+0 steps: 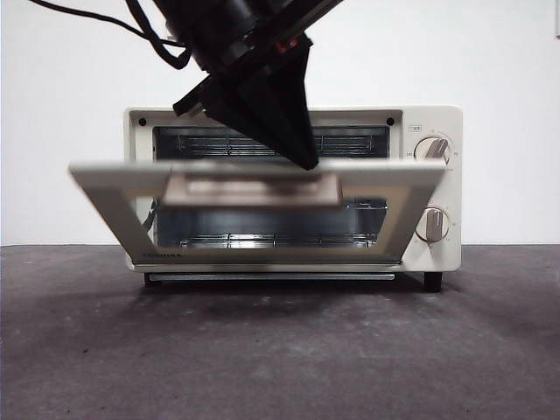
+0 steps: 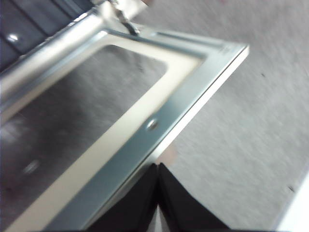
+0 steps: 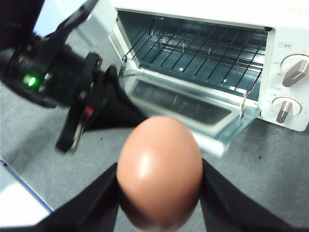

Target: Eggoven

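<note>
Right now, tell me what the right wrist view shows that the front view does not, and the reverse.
Only the right wrist view shows the egg, clamped in the right gripper. Only the front view shows the oven's black foot and the tan handle face-on. Both show the oven with its door partly lowered, the two knobs, the rack, and the left gripper at the door.

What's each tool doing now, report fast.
Left tool: closed, at the oven door's edge.
Right tool: closed on the egg.
</note>
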Controlling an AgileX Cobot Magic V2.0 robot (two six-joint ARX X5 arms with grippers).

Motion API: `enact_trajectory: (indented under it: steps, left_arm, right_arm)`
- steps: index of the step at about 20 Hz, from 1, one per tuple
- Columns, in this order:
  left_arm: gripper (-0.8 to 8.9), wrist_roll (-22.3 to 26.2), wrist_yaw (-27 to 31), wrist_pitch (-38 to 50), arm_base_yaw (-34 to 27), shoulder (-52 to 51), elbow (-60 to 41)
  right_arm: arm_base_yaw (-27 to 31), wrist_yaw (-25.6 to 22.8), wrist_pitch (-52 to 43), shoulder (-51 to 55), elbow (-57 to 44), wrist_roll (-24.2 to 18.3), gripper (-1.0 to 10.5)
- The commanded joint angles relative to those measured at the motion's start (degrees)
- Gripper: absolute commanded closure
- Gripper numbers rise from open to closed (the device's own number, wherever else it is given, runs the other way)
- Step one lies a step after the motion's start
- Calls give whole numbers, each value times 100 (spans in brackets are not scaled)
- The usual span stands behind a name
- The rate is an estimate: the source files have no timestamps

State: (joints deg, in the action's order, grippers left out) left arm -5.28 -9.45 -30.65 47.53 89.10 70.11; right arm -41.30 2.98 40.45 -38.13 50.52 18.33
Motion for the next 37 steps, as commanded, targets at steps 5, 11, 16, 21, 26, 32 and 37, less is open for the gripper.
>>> enact_trajectory:
  steps: [5, 11, 16, 21, 26, 32, 37]
  left_arm:
    - [806, -59, 7, -455, 254, -101, 76]
    - [806, -260, 66, -461, -57, -1279, 74]
    - [807, -247, 72, -739, -761, -2444, -153]
    - [807, -280, 20, -752, -1606, -3711, -1226]
    - [807, -511, -275, -743, -2142, -4802, -2328]
    - [807, -608, -332, -896, -2234, -5219, -2581]
    - [807, -638, -332, -898, -2234, -5206, -2581]
  right_arm:
    - [-50, -72, -142, -107, 94, -35, 944]
    - [-46, -146, -590, -918, 94, -37, 944]
    - [-26, -79, -1460, -2118, 94, -35, 944]
    - [201, 162, -2586, -3228, 94, 63, 944]
    - [525, 240, -3554, -4234, 98, 144, 944]
    - [710, 365, -4175, -4935, 240, 223, 944]
    - [723, 361, -4168, -5302, 581, 223, 944]
